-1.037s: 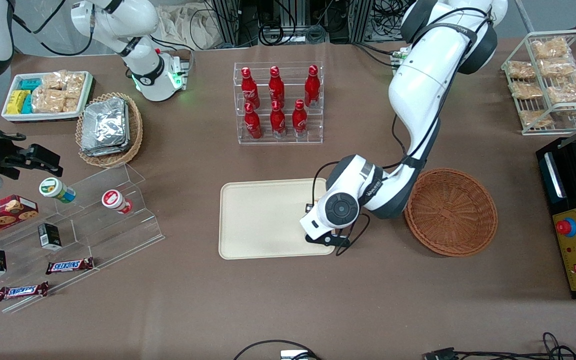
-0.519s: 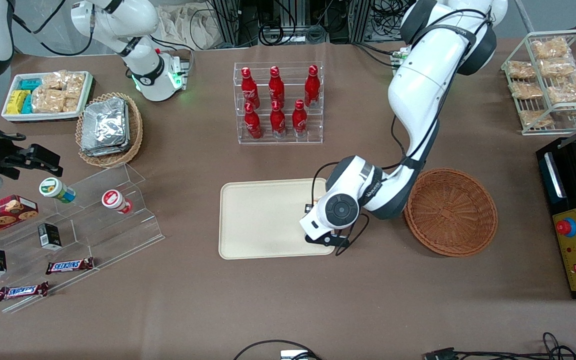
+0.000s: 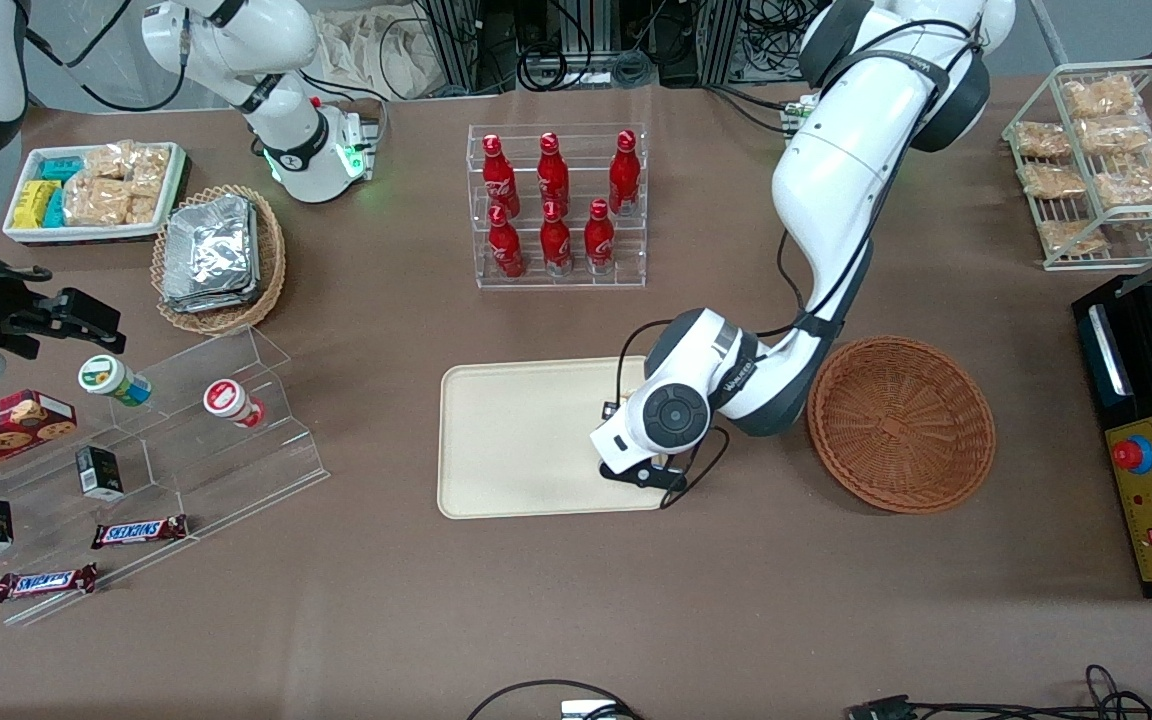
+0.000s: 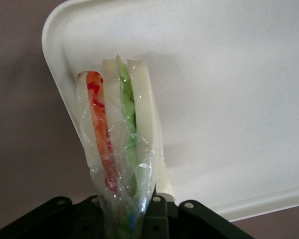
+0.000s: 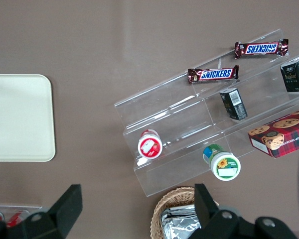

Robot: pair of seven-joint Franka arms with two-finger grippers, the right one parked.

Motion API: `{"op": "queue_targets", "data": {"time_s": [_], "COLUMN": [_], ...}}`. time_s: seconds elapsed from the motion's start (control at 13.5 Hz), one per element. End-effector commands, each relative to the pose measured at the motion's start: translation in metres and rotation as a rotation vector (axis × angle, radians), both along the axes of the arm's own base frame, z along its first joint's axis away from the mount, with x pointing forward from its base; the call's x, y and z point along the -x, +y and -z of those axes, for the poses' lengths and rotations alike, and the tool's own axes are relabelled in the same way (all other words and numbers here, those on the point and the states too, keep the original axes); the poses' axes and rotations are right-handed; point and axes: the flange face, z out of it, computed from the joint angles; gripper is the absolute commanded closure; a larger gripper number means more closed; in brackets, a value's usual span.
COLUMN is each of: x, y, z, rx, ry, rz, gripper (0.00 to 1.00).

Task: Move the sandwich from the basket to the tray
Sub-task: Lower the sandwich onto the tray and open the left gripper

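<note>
Sandwich point(image 4: 117, 134) was seen pinched by its wrapped end in the gripper point(image 4: 127, 209), jaws closed on it, wedge pointing down over the tray point(image 4: 229, 89) near a corner. It was judged clear of the surface, held for lowering. Basket point(image 3: 901, 422), beside the tray, was left empty.

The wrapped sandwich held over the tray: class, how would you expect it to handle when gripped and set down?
The sandwich, held in the gripper above the tray, is probably soft: bread layers could squash. Its glossy clear wrap looks slippery and crinkles loosely. Released on its narrow edge, the wedge would likely tip flat.
</note>
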Motion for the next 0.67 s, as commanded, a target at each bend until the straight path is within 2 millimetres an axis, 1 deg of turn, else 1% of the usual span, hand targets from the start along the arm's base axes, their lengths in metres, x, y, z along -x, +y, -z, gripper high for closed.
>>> {"op": "queue_targets", "data": {"time_s": [0.0,0.07,0.15,0.37,0.59], "x": [-0.0032,-0.0033,-0.0045,-0.0046,-0.0062], "y": [-0.0048,-0.0048,-0.0057,-0.0059,-0.0055], "z": [0.0,-0.0006,-0.0015,-0.0007,-0.0058], "rx": [0.013,0.014,0.023,0.025,0.029], "ry": [-0.005,-0.013,-0.025,-0.024,-0.03], "rz": [0.009,0.014,0.01,0.007,0.001], "gripper": [0.49,0.02,0.0,0.0,0.0]}}
